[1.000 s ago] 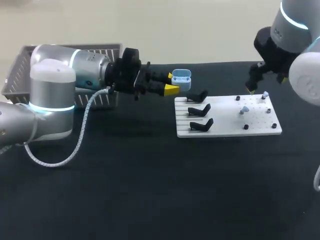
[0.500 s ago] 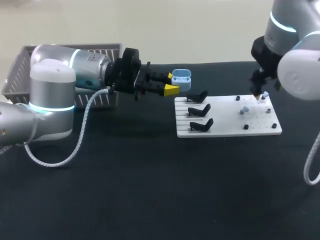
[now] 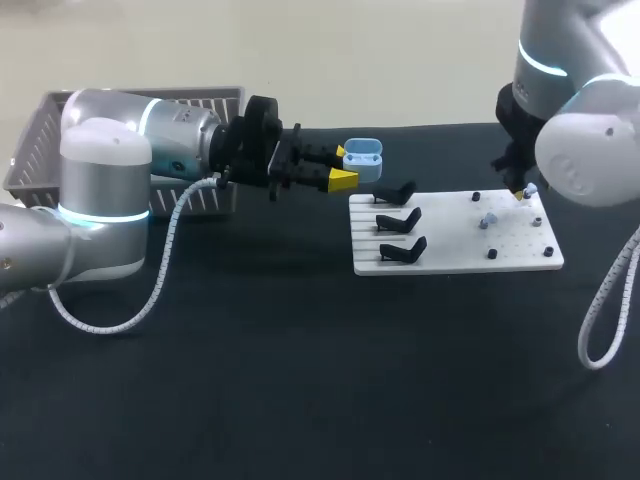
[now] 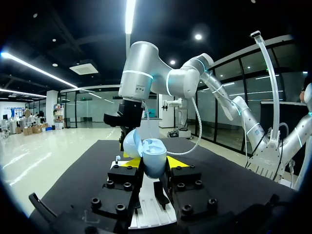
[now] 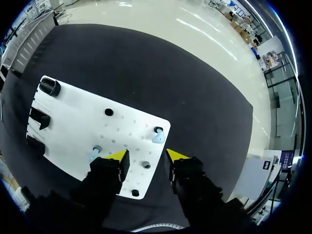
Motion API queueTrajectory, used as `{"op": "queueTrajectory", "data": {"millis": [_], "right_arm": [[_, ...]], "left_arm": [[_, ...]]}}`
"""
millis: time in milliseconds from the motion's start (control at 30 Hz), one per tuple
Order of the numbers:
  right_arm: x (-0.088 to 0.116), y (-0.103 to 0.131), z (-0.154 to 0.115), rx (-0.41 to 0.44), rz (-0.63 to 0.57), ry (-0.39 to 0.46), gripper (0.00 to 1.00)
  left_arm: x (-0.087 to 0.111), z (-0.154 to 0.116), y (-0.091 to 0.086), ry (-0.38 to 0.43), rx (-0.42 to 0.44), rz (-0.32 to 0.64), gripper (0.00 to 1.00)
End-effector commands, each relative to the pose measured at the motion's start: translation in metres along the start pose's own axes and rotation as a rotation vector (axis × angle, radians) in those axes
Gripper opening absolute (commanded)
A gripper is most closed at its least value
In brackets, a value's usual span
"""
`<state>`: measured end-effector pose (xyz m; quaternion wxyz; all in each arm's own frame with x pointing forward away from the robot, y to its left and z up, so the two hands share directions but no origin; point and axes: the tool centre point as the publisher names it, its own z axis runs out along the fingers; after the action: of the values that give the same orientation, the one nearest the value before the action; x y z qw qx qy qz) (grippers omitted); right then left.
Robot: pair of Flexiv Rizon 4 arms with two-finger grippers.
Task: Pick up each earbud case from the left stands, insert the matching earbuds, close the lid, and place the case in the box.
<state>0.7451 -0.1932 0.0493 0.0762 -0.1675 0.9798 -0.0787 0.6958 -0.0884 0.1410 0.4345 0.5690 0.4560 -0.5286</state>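
Pale blue rounded earbud case (image 4: 148, 156), lid open, clamped in the left gripper (image 4: 150, 164), held level above the black tabletop (image 3: 300, 380) beside the white pegged board (image 5: 73, 122). Right gripper (image 5: 147, 156) spread, empty, over the board's corner; small blue earbud (image 5: 158, 137) just ahead.

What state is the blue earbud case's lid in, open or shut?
Open: the earbud case in the left gripper has its lid hinged up, inside showing.
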Motion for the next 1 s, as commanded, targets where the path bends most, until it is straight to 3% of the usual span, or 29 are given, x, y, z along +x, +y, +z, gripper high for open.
{"op": "queueTrajectory", "data": {"millis": [33,700,867,1000], "right_arm": [[-0.004,-0.001,0.006,0.006,0.005,0.006,0.48],[-0.012,-0.009,0.018,0.038,0.036,-0.003,0.45],[-0.011,-0.011,0.02,0.041,0.046,-0.017,0.37],[-0.011,-0.011,0.022,0.041,0.043,-0.02,0.38]], "left_arm": [[0.0,0.0,0.0,0.0,0.0,0.001,0.0],[0.0,0.0,0.0,0.0,0.0,0.001,0.0],[0.0,0.0,0.0,0.0,0.0,0.001,0.0],[0.0,0.0,0.0,0.0,0.0,0.001,0.0]]}}
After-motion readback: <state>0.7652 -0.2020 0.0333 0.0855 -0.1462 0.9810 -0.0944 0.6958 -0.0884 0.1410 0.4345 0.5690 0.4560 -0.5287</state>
